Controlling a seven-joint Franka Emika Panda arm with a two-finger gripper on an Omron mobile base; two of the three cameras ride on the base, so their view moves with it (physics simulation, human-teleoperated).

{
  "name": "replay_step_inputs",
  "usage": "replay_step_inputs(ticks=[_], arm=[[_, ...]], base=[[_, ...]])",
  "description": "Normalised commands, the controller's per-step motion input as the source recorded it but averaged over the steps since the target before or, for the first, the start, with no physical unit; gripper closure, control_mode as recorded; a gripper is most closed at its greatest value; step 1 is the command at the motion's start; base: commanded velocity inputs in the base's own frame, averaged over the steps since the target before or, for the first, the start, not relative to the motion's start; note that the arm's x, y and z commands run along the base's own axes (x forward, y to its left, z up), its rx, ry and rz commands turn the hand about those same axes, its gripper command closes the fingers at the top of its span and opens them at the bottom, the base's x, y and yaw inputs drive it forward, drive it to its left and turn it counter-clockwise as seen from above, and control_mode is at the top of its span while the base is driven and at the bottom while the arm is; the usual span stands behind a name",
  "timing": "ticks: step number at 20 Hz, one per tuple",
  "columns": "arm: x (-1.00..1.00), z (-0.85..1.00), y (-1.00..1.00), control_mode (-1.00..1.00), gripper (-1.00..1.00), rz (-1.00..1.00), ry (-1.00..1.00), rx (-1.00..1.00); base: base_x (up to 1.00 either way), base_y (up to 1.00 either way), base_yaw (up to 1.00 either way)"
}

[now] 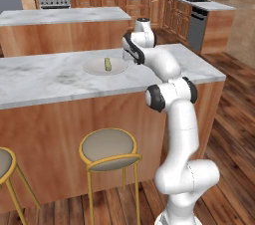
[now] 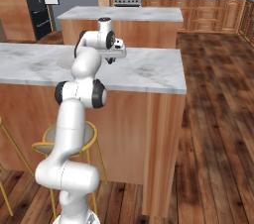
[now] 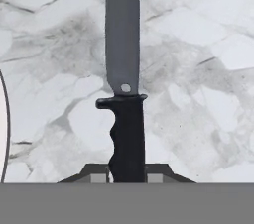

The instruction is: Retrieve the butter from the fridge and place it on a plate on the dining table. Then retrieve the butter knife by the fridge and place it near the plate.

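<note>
Holding the butter knife (image 3: 125, 94) over the marble now, and from the hand view I can see my fingers (image 3: 97, 174) pinching its black handle from either side, pressed in tight on it. The grey blade runs straight out ahead of the gripper (image 3: 127, 176), so the knife's long axis lies across the line the hand is looking, tip pointing away from me.

In the left base view the butter (image 1: 107, 64) sits on the plate (image 1: 95, 68), so I judge the first half of the job done. The plate lies on the dining table (image 1: 50, 77), my bench for this one, toward the middle of its top. My hand hangs just right of that plate, above bare marble, and in the right base view the gripper (image 2: 115, 55) hovers over the bench toward its far edge.

What matters for the set-down: the plate is off to the left of the knife. In the hand view a thin dark arc at the left edge looks like the plate rim (image 3: 3, 129), near the handle but apart from it. The blade runs alongside that rim, not across it. I cannot tell from these views how high the knife is above the marble.

My call is a straight lowering onto the open stone right here, no shift toward the plate, then spreading the fingers. Drifting left risks clipping the rim.
</note>
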Motion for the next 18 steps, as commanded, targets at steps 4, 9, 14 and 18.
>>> replay_step_inputs(ticks=[4,9,14,18], arm=[[0.0,0.0,0.0,-1.0,-1.0,0.0,0.01,0.0],[0.0,0.0,0.0,-1.0,-1.0,0.0,0.01,0.0],[-0.03,0.0,0.0,-1.0,-1.0,0.0,0.01,0.0],[-0.8,0.07,-0.05,-1.0,-1.0,0.0,0.02,-0.02]], base=[[0.0,0.0,0.0],[0.0,0.0,0.0],[0.0,0.0,0.0],[0.0,0.0,0.0]])
